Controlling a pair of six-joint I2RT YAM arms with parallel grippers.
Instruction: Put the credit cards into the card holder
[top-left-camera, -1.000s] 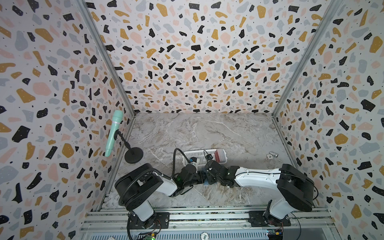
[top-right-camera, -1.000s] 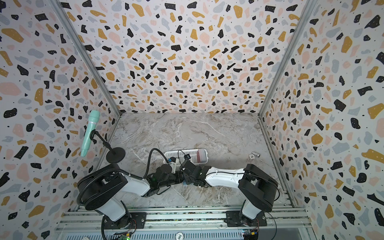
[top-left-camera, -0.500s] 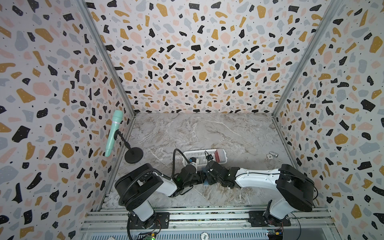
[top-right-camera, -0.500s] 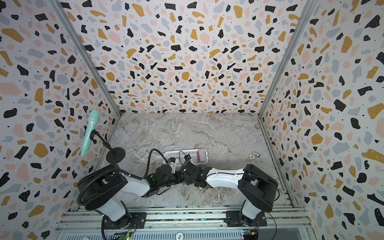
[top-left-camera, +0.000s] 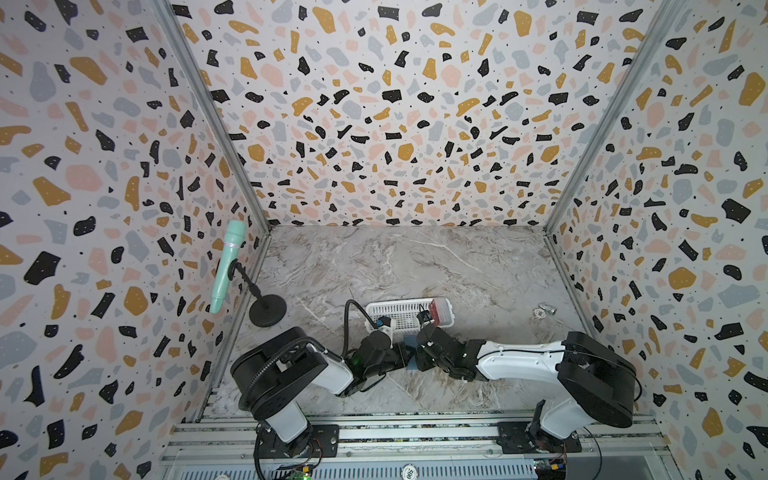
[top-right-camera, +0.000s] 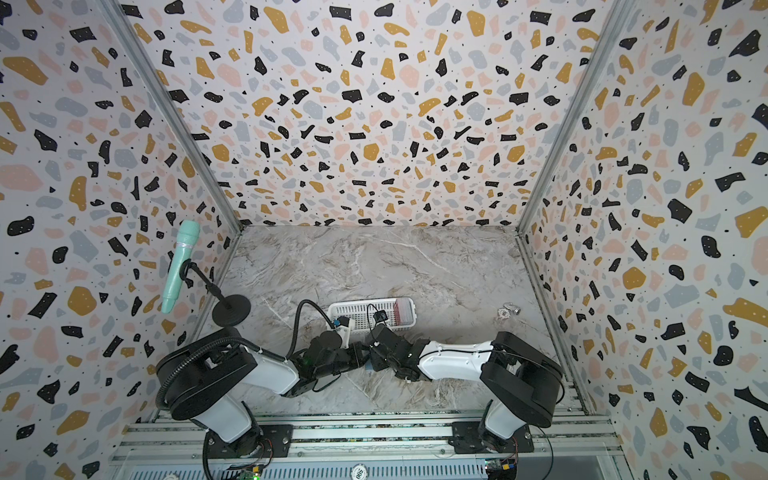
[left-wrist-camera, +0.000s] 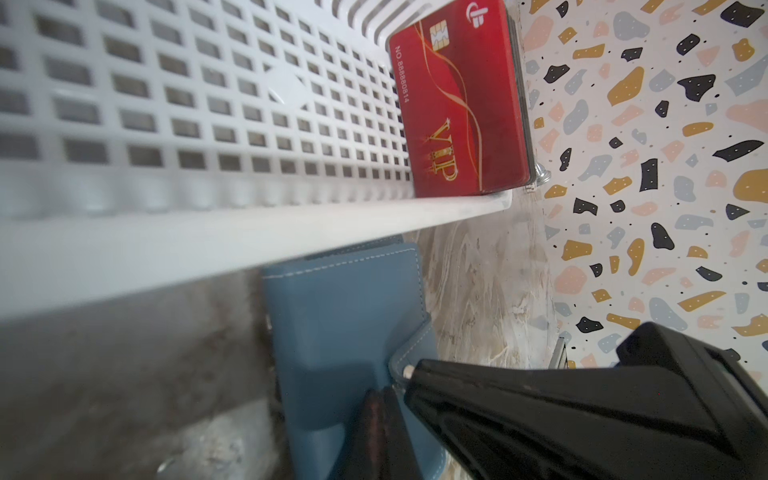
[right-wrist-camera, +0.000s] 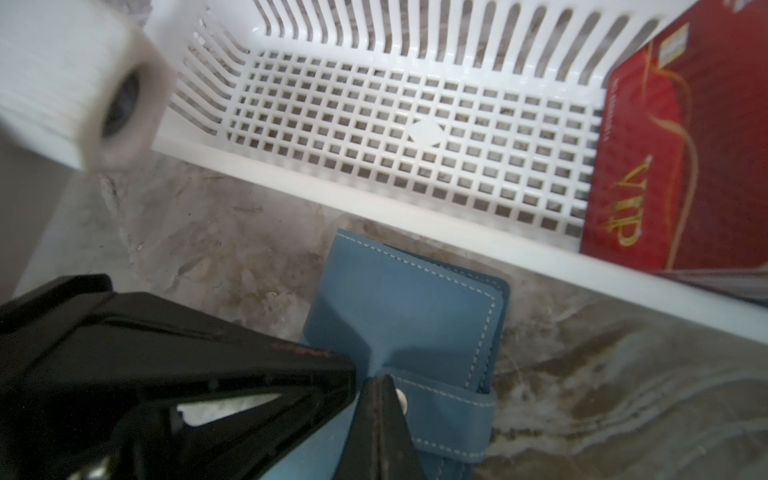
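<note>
Both arms sit low at the front middle of the table (top-left-camera: 415, 266), reaching in from either side to one spot. The wallet (right-wrist-camera: 407, 316) lies flat and folded on the table, just on the near side of the basket (right-wrist-camera: 427, 134), one stitched edge close under the rim; I cannot tell if they touch. Left fingers (left-wrist-camera: 376, 432): closed, tips down on the wallet's face right beside the snap tab (right-wrist-camera: 449, 415). Right fingers (right-wrist-camera: 380, 424): closed as well, tips at the same place, the snap stud just beside them. Whether either pair has the tab pinched or only presses on the leather, I cannot tell. In both top views the arms hide nearly all of the wallet; I see only a blue sliver between them. The cards (left-wrist-camera: 453, 108) are a red stack standing on edge in the right end of the basket, leaning on its end wall, the front one lettered VIP. They are well apart from both pairs of fingers, with the basket rim between.
</note>
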